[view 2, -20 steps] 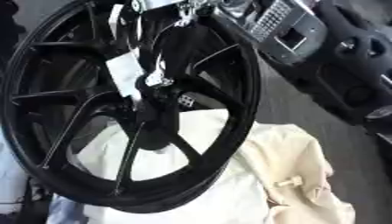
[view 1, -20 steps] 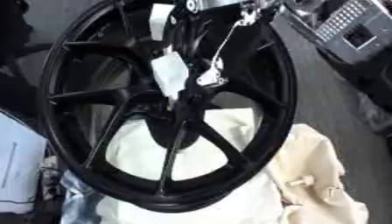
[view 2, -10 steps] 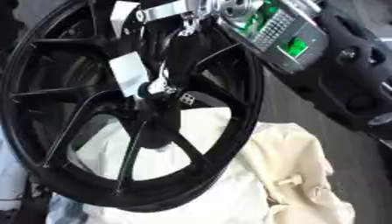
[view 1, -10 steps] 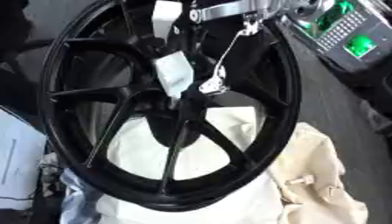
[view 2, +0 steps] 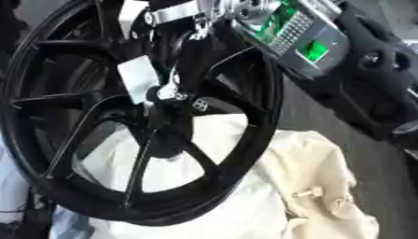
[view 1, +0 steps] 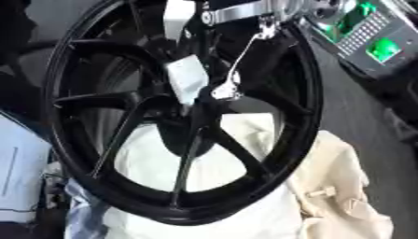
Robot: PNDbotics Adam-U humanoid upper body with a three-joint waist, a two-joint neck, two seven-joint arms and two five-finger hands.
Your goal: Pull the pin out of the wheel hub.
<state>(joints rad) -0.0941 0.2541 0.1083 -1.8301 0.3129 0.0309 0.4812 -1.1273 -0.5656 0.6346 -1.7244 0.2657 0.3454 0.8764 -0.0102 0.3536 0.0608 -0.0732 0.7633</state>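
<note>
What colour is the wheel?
Black wheel, spokes and rim alike; the left eye view shows it best.

Black spoked wheel hub (view 1: 184, 123) stands tilted, silver pin (view 1: 226, 91) at its centre.

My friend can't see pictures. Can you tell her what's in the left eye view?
A big black spoked wheel fills the picture, resting on cream-coloured cloth. From the top, a silver and black robot hand reaches down toward a small shiny metal piece at the wheel's hub, one white fingertip beside it.
</note>
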